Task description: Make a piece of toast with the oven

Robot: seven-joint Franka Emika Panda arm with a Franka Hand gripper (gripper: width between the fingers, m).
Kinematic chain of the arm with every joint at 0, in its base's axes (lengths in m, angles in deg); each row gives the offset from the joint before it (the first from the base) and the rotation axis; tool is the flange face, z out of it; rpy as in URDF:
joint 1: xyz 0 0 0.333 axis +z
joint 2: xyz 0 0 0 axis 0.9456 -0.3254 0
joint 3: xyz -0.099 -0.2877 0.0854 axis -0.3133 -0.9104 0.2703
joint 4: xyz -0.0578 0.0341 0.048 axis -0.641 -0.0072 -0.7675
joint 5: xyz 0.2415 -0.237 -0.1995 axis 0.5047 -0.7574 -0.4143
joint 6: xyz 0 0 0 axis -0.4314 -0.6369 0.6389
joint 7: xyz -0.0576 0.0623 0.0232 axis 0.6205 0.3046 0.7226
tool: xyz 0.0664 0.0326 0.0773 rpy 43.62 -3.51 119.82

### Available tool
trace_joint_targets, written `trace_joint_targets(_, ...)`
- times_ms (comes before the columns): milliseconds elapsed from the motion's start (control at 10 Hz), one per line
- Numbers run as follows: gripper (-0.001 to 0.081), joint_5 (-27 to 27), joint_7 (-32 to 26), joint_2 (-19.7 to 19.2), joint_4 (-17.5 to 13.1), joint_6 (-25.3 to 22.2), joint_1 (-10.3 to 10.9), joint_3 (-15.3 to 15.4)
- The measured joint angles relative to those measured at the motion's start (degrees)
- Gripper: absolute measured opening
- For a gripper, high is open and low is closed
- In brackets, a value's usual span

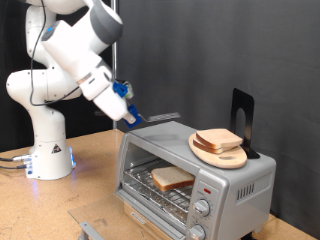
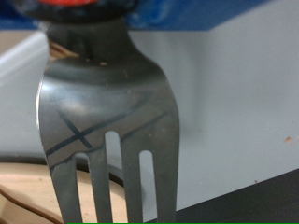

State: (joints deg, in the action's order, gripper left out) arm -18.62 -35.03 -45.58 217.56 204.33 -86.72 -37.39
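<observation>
The silver-grey oven [image 1: 240, 185] stands at the exterior view's lower right, its door folded down. One slice of toast [image 1: 172, 178] lies on the wire rack inside. Two more bread slices rest stacked on a round wooden board [image 1: 232, 157] on the oven's roof. My gripper [image 1: 124, 108], with blue fingers, hangs just above the oven's top-left corner. It is shut on the handle of a metal spatula [image 1: 160, 118], which lies out across the roof towards the board. In the wrist view the spatula [image 2: 112, 121] fills the picture, slotted blade pointing away from the gripper [image 2: 89, 11].
Two round knobs [image 1: 203, 198] sit on the oven's front right. A black stand [image 1: 242, 112] rises behind the board. The robot's white base [image 1: 48, 150] is at the exterior view's left on the wooden table [image 1: 95, 185]. A grey metal piece [image 1: 90, 230] lies near the bottom edge.
</observation>
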Motion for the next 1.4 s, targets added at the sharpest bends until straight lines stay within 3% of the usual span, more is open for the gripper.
trace_joint_targets(300,0.0493,1.8,3.6,-0.1,-0.5,3.0,1.9,5.7)
trace_joint_targets(500,0.0493,1.9,6.1,-0.8,-0.5,5.7,2.0,8.7)
trace_joint_targets(1000,0.0493,2.3,7.6,-6.7,-1.3,12.2,2.0,13.1)
trace_joint_targets(1100,0.0565,2.8,7.5,-7.3,-1.7,12.7,2.0,13.3)
trace_joint_targets(1200,0.0704,3.2,7.4,-7.7,-2.0,13.1,2.0,13.5)
trace_joint_targets(1300,0.0704,3.2,7.4,-7.8,-2.2,13.3,2.0,13.8)
trace_joint_targets(1400,0.0787,3.2,7.4,-7.9,-2.2,13.5,2.0,14.0)
